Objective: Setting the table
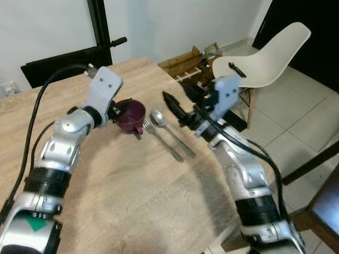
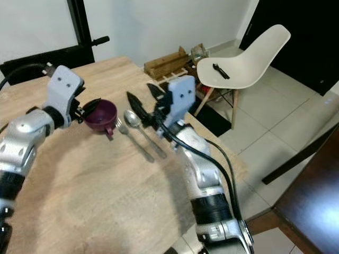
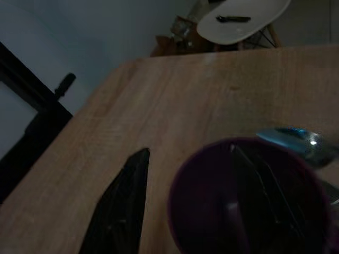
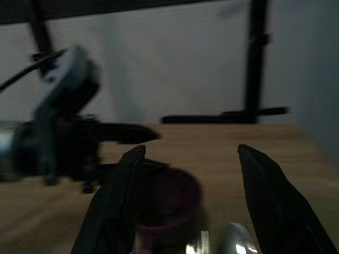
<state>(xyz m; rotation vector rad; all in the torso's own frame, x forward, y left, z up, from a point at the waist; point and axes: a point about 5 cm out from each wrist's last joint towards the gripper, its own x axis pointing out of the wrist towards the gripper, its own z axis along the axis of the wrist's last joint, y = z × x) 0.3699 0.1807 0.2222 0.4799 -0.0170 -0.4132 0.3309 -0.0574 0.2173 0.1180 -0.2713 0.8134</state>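
A purple cup point(image 1: 131, 114) stands on the wooden table point(image 1: 132, 206), with a fork point(image 1: 161, 142) and a spoon point(image 1: 159, 118) lying side by side just right of it. My left gripper point(image 1: 119, 109) is at the cup's left rim and open: one finger point(image 3: 122, 206) is outside the wall, the other point(image 3: 254, 190) reaches inside the cup point(image 3: 206, 222). My right gripper point(image 1: 181, 100) hovers open above the table, right of the spoon, holding nothing. In the right wrist view its fingers point(image 4: 119, 201) frame the cup point(image 4: 169, 203) and the spoon's bowl point(image 4: 235, 241).
The table's right edge runs close under my right arm. Beyond it stand a white chair point(image 1: 265, 58) with a black utensil point(image 1: 237, 69) on its seat, a wooden crate point(image 1: 183, 61) on the tiled floor, and a black stand point(image 1: 100, 26) by the wall.
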